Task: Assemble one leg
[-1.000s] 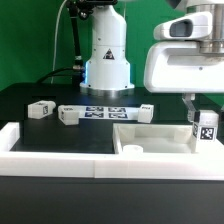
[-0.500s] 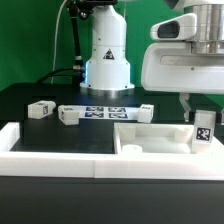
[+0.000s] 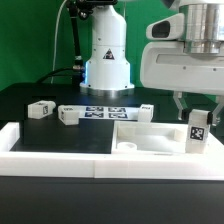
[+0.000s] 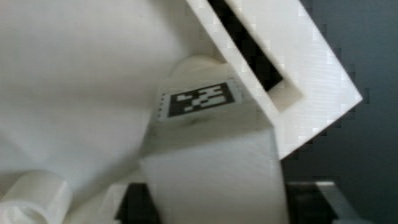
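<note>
The end effector (image 3: pixel 197 108) is opening around the leg (image 3: pixel 197 132), which stands upright on the wide white panel (image 3: pixel 150 135) on the black counter (image 3: pixel 60 135).

Marker board (image 3: pixel 106 111) lies flat well apart from the jaws; wide white panel (image 3: pixel 150 140) sits just beneath them.
</note>
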Robot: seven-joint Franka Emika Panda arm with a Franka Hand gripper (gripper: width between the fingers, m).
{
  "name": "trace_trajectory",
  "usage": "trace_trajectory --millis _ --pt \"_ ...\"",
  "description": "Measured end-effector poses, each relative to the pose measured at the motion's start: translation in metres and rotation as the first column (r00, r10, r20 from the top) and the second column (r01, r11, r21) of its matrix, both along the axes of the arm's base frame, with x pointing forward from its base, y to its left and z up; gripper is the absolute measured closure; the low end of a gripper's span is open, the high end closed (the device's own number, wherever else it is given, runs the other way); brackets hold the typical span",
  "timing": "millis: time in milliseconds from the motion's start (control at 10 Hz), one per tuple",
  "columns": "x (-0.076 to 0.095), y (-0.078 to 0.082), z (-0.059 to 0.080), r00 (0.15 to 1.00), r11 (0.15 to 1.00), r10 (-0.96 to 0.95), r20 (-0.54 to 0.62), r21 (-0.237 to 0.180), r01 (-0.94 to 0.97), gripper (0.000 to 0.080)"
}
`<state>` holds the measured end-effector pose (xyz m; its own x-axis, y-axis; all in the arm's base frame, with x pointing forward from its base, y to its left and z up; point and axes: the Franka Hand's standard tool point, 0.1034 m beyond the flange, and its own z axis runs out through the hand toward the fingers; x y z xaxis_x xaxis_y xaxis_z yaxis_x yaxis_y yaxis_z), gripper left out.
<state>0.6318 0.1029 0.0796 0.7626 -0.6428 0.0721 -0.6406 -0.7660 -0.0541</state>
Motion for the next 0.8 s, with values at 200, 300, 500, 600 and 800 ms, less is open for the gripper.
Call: trace_trajectory --millis 200,300,500,600,800 --pt "0.0 0.0002 -0.0007 1.0 1.0 0.0 0.001 0.0 0.0 0.0267" --pt "0.0 0.0002 -0.0008 1.0 1.0 0.0 0.001 0.0 0.0 0.0187" --pt "0.0 0.0002 -0.0009 1.0 1.0 0.0 0.0 0.0 0.0 0.0157" --pt "0.0 0.0002 -0.0009 1.0 1.0 0.0 0.0 0.0 0.0 0.0152" --pt "0.0 0.0002 -0.0009 1.0 1.0 0.0 0.0 0.0 0.0 0.0151"
